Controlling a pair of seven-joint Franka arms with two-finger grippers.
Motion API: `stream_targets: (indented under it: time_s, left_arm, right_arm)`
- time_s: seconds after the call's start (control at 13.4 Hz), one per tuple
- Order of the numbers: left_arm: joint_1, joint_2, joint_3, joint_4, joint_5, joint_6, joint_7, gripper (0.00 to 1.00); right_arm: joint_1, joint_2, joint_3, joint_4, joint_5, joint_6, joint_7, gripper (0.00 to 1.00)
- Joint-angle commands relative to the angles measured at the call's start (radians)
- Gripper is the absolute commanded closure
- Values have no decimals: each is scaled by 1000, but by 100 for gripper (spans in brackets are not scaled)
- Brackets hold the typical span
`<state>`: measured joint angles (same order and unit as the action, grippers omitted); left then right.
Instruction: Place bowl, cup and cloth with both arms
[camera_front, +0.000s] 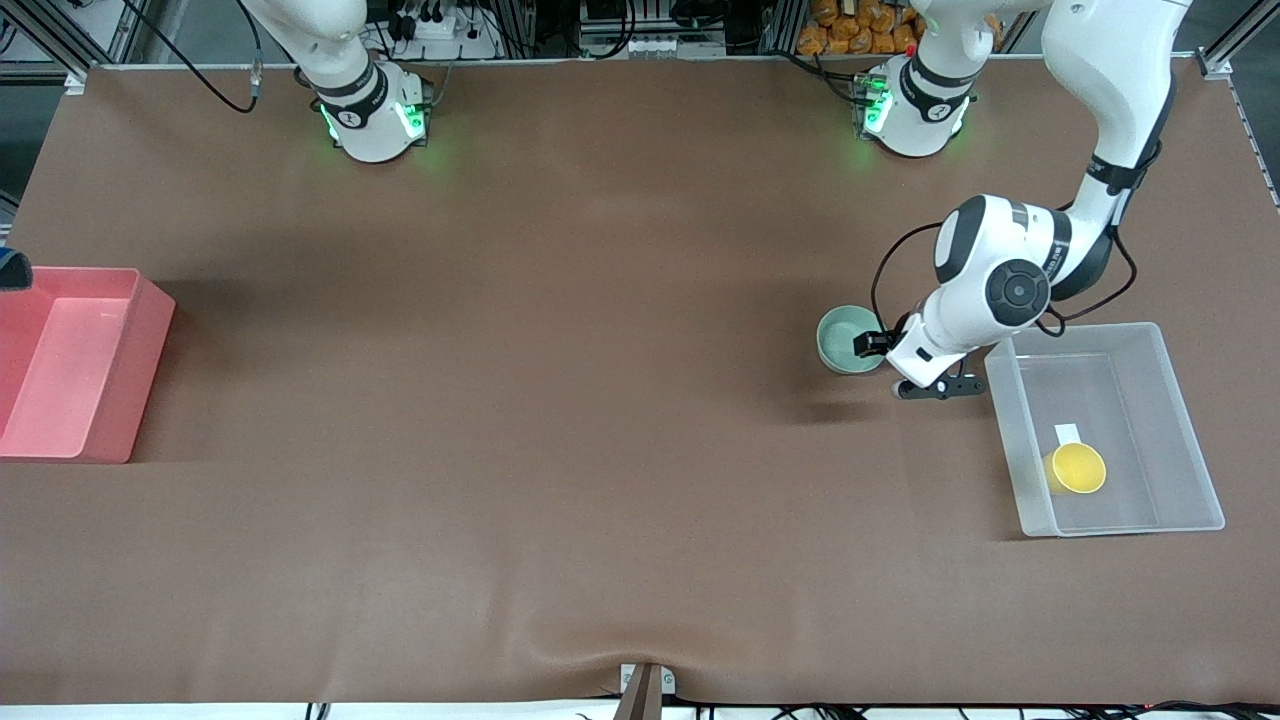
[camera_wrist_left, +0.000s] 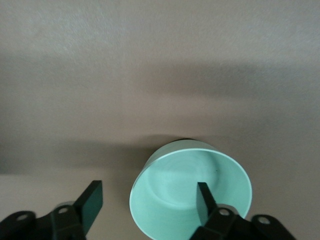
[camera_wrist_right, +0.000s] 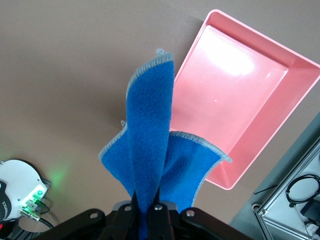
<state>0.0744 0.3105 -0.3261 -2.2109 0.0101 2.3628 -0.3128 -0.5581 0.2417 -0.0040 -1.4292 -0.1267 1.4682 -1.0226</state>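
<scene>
The pale mint-green bowl (camera_front: 845, 338) (camera_wrist_left: 190, 192) stands on the brown table beside the clear bin. My left gripper (camera_front: 868, 345) (camera_wrist_left: 149, 202) is low over the bowl and open. One of its fingers (camera_wrist_left: 205, 200) is above the bowl's opening and the other is above the table beyond the wall; neither is inside yet. The yellow cup (camera_front: 1076, 468) lies inside the clear plastic bin (camera_front: 1180, 420). My right gripper (camera_wrist_right: 152, 207) is shut on the royal-blue cloth (camera_wrist_right: 150, 135), which hangs from it over the table next to the pink bin (camera_wrist_right: 280, 120).
The pink bin (camera_front: 120, 380) sits at the right arm's end of the table, the clear bin at the left arm's end. A white label (camera_front: 1067, 433) lies in the clear bin by the cup. Both arm bases (camera_front: 375, 115) stand along the table's edge.
</scene>
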Motion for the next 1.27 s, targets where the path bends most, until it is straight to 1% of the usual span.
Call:
stream_targets:
  time_s: [0.0, 0.07, 0.22, 0.3, 0.52, 0.67, 0.82, 0.89, 1.04, 1.12, 1.19]
  left_arm:
    - [5, -37, -5, -84, 39, 65, -26, 19]
    - [5, -34, -5, -90, 42, 67, -26, 20]
    - [5, -27, -5, -98, 42, 91, -28, 28]
    - [5, -24, -5, -102, 42, 95, -26, 32]
    - [5, -19, -5, -110, 42, 105, -28, 57]
    - [5, -7, -4, -108, 42, 107, -28, 82]
    - [8, -4, -4, -105, 42, 108, -28, 98]
    - [10, -10, -4, -104, 42, 108, -29, 100]
    - [14, -19, -4, -76, 42, 95, -57, 100]
    - [15, -24, -2, -43, 42, 57, -60, 100]
    - [18, -27, 2, 11, 42, -11, -58, 100]
  right_arm:
    - [-6, -7, 15, -11, -46, -2, -46, 100]
    - [-6, -5, 15, -14, -54, -2, -51, 100]
    - [-6, -7, 15, -30, -56, 7, -51, 100]
    - [-11, -7, 15, -46, -56, 33, -68, 100]
    - [-39, -7, 15, -95, -54, 101, -109, 100]
    - [-54, -7, 16, -120, -53, 129, -123, 100]
    - [-60, -7, 16, -137, -53, 152, -126, 100]
    - [-62, -5, 16, -146, -53, 162, -128, 100]
    - [-75, -5, 16, -175, -50, 211, -131, 100]
    - [-75, -4, 16, -181, -48, 219, -131, 100]
    - [-75, 5, 16, -182, -45, 219, -131, 100]
